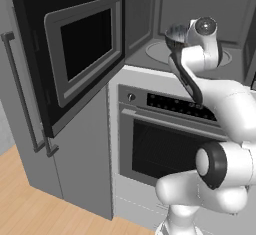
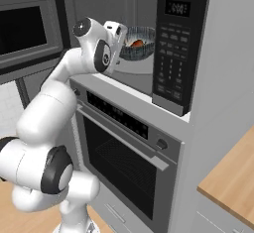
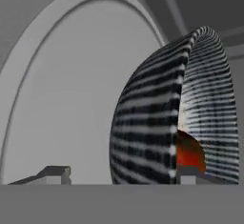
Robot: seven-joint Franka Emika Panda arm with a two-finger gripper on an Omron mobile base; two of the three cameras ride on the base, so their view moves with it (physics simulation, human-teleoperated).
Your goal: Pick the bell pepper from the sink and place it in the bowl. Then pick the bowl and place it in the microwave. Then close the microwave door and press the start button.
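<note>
With jaws spread, claw (image 3: 119, 173) straddles bowl (image 3: 157, 118) rim | bell pepper (image 3: 189, 152) inside | over turntable (image 3: 71, 99)

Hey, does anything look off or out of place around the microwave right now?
Nothing stands out. The bowl sits inside the microwave over the turntable, with the bell pepper in it and nothing spilled. The microwave door hangs wide open, as expected with the gripper at the bowl's rim.
</note>
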